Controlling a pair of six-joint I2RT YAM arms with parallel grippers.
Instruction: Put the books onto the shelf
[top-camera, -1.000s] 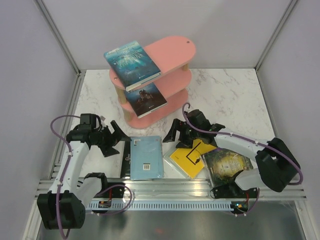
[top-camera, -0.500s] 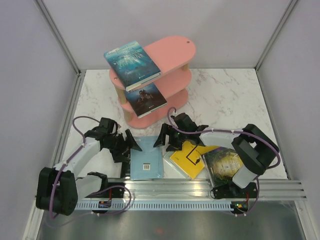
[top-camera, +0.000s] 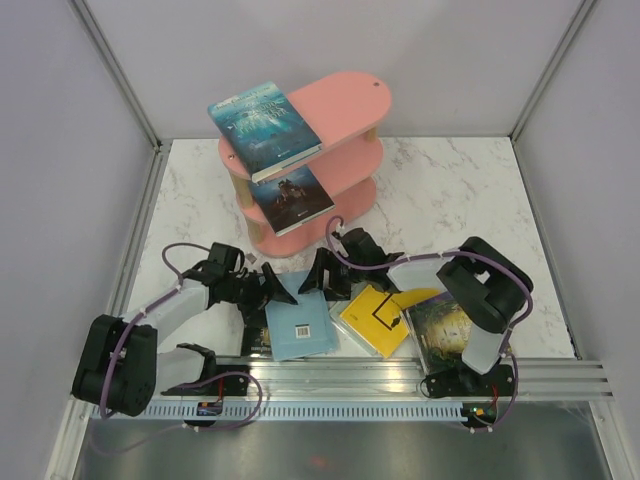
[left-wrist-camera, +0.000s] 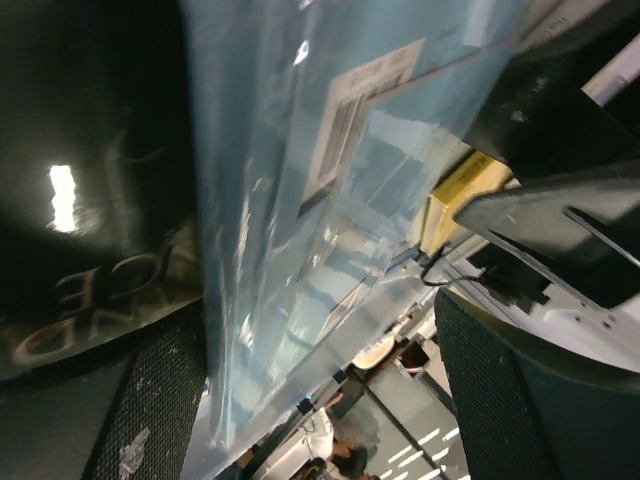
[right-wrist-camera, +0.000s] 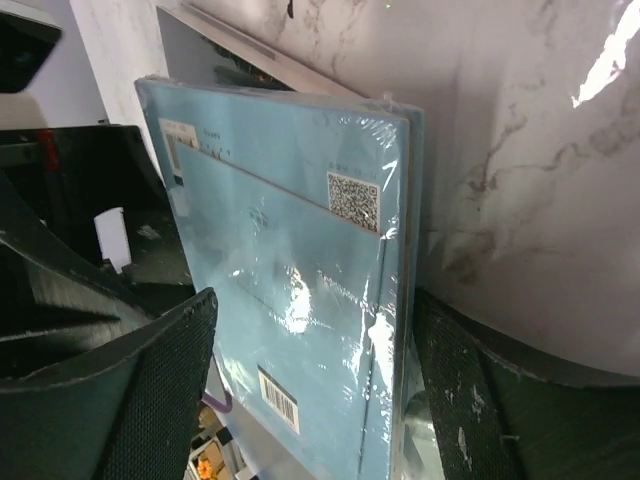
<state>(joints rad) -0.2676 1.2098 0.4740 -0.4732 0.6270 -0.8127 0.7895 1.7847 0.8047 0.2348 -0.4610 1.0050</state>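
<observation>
Straddling the pale grey-blue book (top-camera: 300, 320) from two sides: the left gripper (top-camera: 272, 290) is at its 10 o'clock corner and the right gripper (top-camera: 318, 283) at its 1 o'clock corner, both low over the marble table (top-camera: 450, 200). Jaws of each are spread wide, with the wrapped cover sitting in the gap. The wrist views are too close to say whether any pad presses it.

That book lies at the table's 6 o'clock, partly over the black book (top-camera: 252, 335), which shows at its 9 o'clock. The yellow book (top-camera: 372, 318) is just beside it at 3 o'clock. The green-gold book (top-camera: 452, 330) lies beyond that, partly hidden by the right arm.

The pink shelf (top-camera: 345, 100) stands at 12 o'clock. The teal-blue book (top-camera: 263, 128) lies flat on the top tier, overhanging its left end. The dark castle book (top-camera: 292, 198) is on a tier beneath.
</observation>
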